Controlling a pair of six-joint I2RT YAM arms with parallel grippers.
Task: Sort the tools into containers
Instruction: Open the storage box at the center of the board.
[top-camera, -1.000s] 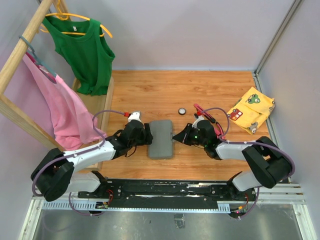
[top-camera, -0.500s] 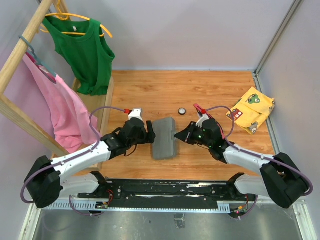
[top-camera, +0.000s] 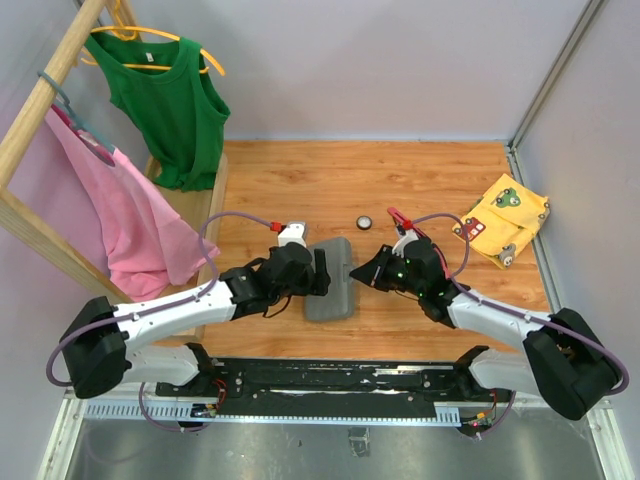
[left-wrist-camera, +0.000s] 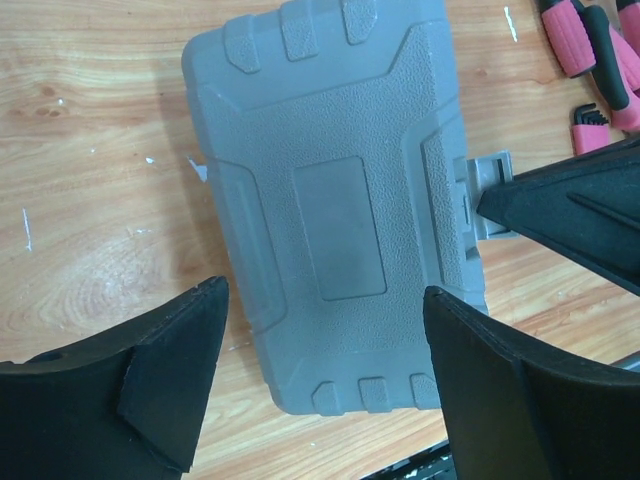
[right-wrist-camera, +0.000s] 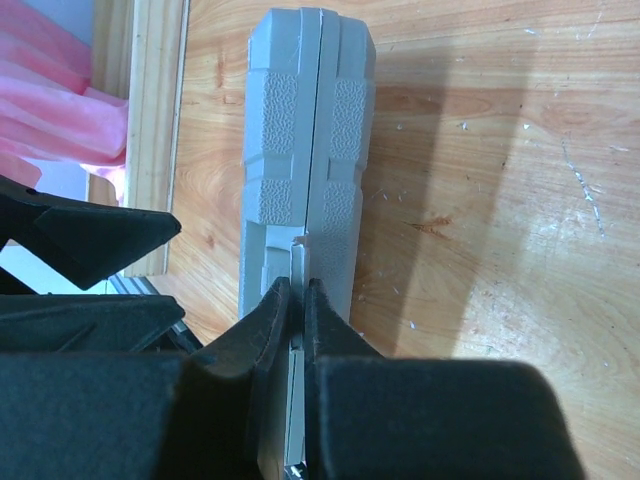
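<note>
I am looking down on a wooden table. At the far left of the overhead view a green top (top-camera: 168, 95) and a pink garment (top-camera: 120, 215) hang from a wooden rail.

Moving right, the left gripper (top-camera: 320, 272) hovers over the left side of the grey tool case (left-wrist-camera: 340, 200). Its jaws are spread wide and hold nothing. The case sits tilted and closed at the middle of the frame.

On the case's right edge a small latch tab (left-wrist-camera: 487, 180) sticks out. The right gripper (right-wrist-camera: 297, 300) has its fingers pressed together on that tab.

Further right, toward the upper middle, sit a round black-and-white disc (top-camera: 365, 222) and pink-handled tools (top-camera: 400, 217), outside the case. At the far right lies a yellow patterned cloth (top-camera: 503, 222), well apart from everything.

I judge the step in hand to be unlatching the case, so sorting proper has not begun. The next move calls for my left jaws to brace the case body while the right pulls the tab free, then lifts the lid. The light case may slide or tilt further instead of opening.
</note>
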